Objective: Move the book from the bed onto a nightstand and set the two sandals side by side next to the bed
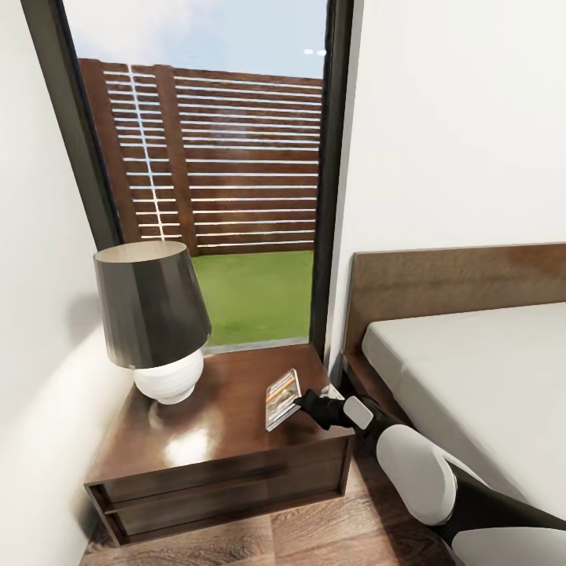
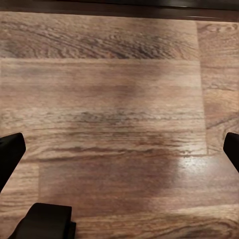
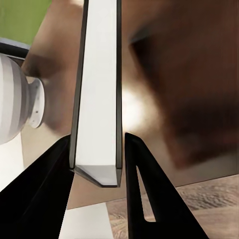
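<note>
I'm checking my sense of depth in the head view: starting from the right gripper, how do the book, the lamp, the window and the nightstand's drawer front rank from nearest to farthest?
From the right gripper:
1. The book, clamped in it above the nightstand.
2. The drawer front, just below and toward the camera; too close to call against the lamp.
3. The lamp, at the nightstand's far left.
4. The window, behind the nightstand.

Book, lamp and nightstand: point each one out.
book (image 1: pixel 282 398), head view, on its cover, held over the nightstand by the right pincer (image 1: pixel 297 404).
lamp (image 1: pixel 149 303), head view, on the dark shade.
nightstand (image 1: pixel 212 428), head view, on bare glossy top.
</note>
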{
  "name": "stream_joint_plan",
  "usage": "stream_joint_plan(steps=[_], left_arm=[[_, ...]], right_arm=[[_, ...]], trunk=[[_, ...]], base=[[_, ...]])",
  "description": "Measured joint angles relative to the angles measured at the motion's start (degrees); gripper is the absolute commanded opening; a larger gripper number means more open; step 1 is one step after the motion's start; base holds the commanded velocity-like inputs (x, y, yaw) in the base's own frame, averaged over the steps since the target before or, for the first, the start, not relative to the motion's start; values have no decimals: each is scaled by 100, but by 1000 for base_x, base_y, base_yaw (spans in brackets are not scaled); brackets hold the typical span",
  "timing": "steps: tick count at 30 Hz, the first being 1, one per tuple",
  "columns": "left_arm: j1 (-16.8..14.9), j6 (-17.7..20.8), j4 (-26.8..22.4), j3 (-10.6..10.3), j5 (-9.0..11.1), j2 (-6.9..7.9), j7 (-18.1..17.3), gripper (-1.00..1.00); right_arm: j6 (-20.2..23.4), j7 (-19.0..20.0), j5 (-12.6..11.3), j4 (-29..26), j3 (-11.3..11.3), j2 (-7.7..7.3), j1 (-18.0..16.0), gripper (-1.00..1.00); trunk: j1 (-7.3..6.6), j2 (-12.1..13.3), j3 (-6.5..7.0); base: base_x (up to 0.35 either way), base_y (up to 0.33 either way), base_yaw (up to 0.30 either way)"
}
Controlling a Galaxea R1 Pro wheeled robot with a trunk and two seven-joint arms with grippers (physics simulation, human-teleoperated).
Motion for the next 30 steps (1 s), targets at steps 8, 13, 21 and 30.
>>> stream_joint_plan(steps=[8, 13, 21, 30], left_arm=[[0, -2, -2, 0, 0, 5, -2, 100], [0, -5, -3, 0, 0, 6, -5, 100], [0, -7, -1, -6, 1, 7, -2, 100], [0, -8, -1, -8, 0, 7, -5, 100]], right_arm=[[0, -5, 0, 2, 0, 0, 0, -100], [0, -6, -2, 2, 0, 0, 0, -100], [0, -7, -2, 2, -1, 0, -1, -100], [0, -7, -2, 2, 0, 0, -1, -100]], trunk=[[0, 0, 0], [-1, 0, 0], [0, 0, 0], [0, 0, 0]], base=[[10, 0, 0], [66, 0, 0], [23, 0, 0], [4, 0, 0]])
